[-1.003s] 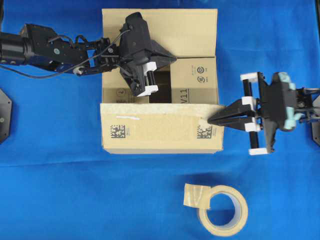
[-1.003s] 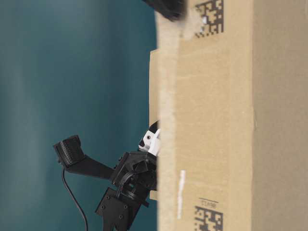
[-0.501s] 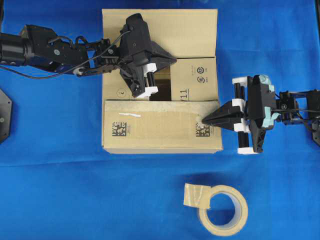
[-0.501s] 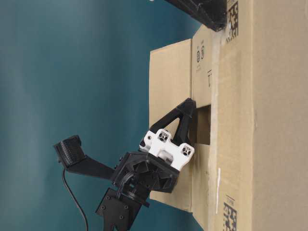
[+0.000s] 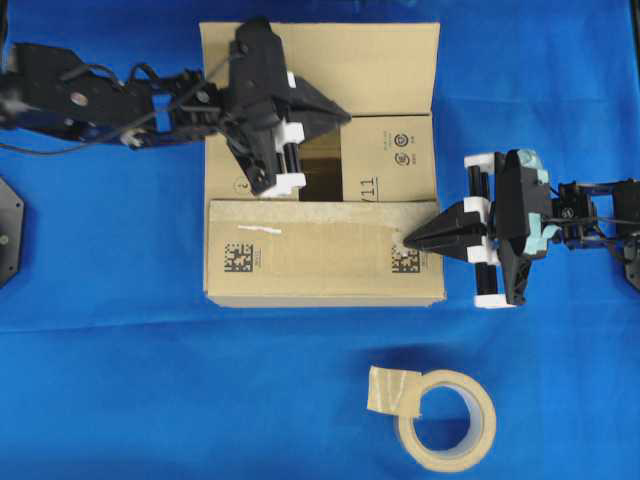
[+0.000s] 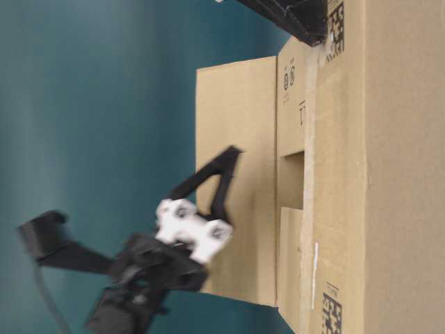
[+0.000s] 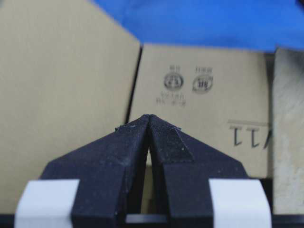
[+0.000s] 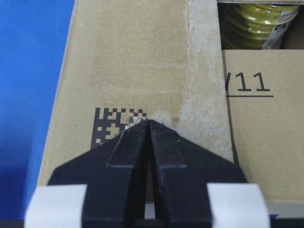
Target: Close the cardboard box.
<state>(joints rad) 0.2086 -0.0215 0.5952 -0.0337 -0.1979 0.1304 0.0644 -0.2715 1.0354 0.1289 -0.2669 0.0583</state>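
We see both hands closed on nothing, left hand (image 5: 340,117) above the cardboard box (image 5: 322,255), right hand (image 5: 408,240) tip on its near flap, contents mostly hidden.

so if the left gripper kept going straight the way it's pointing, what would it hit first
Probably the box's small end flap with the round stamps. The shut left gripper points straight at it in the wrist view. It may pass above the flap, since height is unclear.
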